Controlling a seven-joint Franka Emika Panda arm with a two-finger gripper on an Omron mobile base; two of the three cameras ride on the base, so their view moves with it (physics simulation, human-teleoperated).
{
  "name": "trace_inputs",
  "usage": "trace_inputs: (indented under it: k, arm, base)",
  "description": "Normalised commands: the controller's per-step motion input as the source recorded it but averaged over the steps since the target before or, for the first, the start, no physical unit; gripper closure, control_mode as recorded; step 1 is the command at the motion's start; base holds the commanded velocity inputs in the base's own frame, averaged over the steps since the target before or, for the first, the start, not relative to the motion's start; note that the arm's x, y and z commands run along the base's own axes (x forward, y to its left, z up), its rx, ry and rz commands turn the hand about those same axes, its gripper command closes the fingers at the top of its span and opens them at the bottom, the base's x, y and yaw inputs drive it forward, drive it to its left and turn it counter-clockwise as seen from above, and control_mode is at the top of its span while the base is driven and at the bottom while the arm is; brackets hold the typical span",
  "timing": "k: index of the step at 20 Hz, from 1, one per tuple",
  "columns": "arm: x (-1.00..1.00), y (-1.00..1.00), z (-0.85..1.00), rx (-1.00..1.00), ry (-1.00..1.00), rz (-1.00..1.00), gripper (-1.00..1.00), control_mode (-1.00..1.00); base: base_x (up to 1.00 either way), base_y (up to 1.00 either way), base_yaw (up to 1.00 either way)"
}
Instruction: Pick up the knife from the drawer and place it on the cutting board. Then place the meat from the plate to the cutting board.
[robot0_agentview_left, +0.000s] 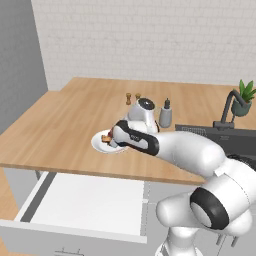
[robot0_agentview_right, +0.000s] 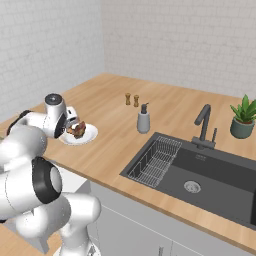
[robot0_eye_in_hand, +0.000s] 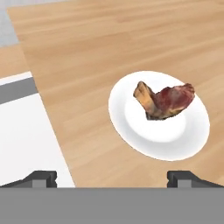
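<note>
In the hand view, l. to r.: white inside of the pulled-out drawer (robot0_eye_in_hand: 22, 140), then wood countertop (robot0_eye_in_hand: 87, 52), then the plate (robot0_eye_in_hand: 175, 140) w/ the meat (robot0_eye_in_hand: 164, 101) on it. Gripper (robot0_eye_in_hand: 113, 177) hovered above, fingers spread wide, holding nothing.

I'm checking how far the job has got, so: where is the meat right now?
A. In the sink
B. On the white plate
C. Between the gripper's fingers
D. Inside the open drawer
B: the meat lies on the white plate on the countertop, with the open gripper apart from it.
</note>
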Motion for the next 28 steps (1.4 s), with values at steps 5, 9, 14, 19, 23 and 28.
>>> trace_inputs:
  k: [5, 9, 14, 19, 23, 28]
  arm:
    - [0.43, 0.11, -0.3, -0.03, 0.0, 0.0, -1.0, -1.0]
    - [0.43, 0.16, -0.31, -0.03, 0.0, 0.0, -1.0, -1.0]
    - [0.34, 0.15, -0.21, -0.03, 0.0, 0.0, -1.0, -1.0]
    - [0.29, 0.13, -0.25, -0.05, 0.0, 0.0, -1.0, -1.0]
    - [0.29, 0.14, -0.23, -0.06, 0.0, 0.0, -1.0, -1.0]
    - [0.32, 0.15, -0.08, -0.04, 0.0, 0.0, -1.0, -1.0]
  base:
    - [0.0, 0.0, 0.0]
    - [0.0, 0.0, 0.0]
    - [0.0, 0.0, 0.0]
    - [0.0, 0.0, 0.0]
    - [0.0, 0.0, 0.0]
    - [0.0, 0.0, 0.0]
